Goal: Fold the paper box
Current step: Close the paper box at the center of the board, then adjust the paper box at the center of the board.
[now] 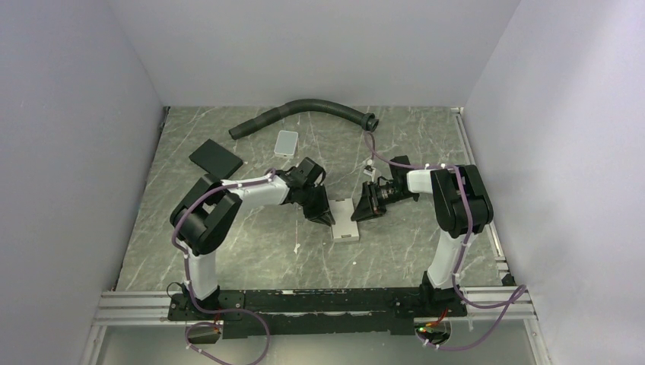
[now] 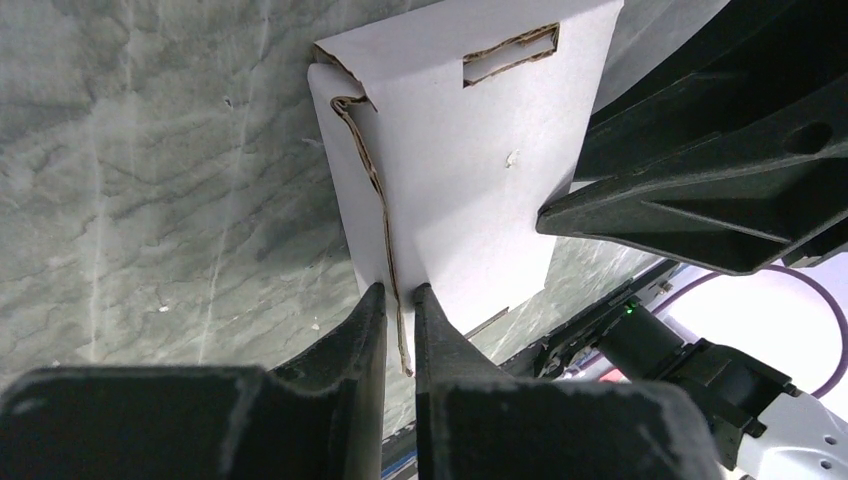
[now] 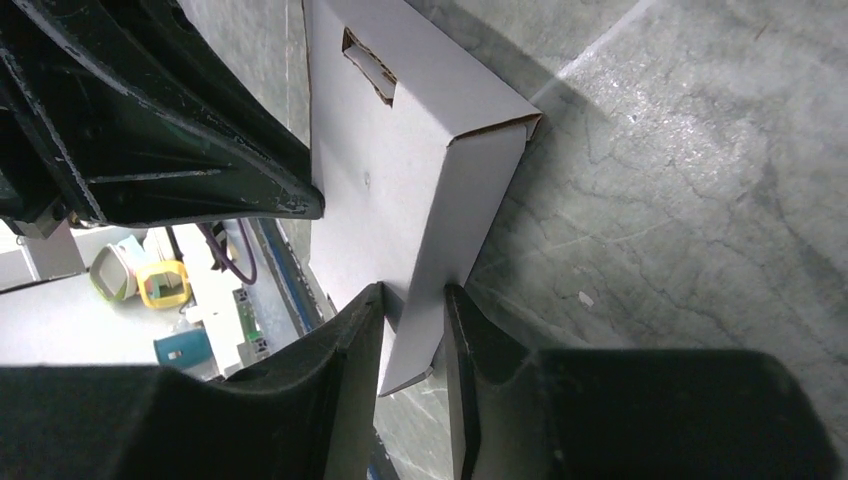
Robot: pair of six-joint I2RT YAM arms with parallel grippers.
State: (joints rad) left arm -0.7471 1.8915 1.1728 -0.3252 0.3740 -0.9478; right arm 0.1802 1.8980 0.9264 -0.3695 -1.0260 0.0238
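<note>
Top external view: the paper box [image 1: 346, 223] lies flat on the grey stone table [image 1: 251, 251], near the middle, right between the two arms.
Paper box: it is white and slim and already looks like a thin carton. It has a small cut slot [image 2: 510, 55] in its top face.
Left claw: the left gripper [image 2: 400, 320] is squeezed tight on the long left edge of the box, where the thin card layers meet.
Right claw: the right gripper [image 3: 412, 325] has the right side wall of the box in its gap. The gap is opening, so it looks to be letting go of the box.
Why both claws: I think one claw on each side can stop the light box from sliding or popping open while its sides are pressed into shape.
Why so low: both claws reach down close to the table because the box is thin and lies flat.
Step now: my guess is that the side folds are being pinched sharp. The ends may need tucking after that.
Could go wrong: thin card bends easily, so a hard pull could crush a wall or tear the slot.
Other things: a black hose [image 1: 304, 109], a small grey tile [image 1: 286, 142] and a black pad [image 1: 215, 159] lie well apart at the back. They are not needed for this job.
</note>
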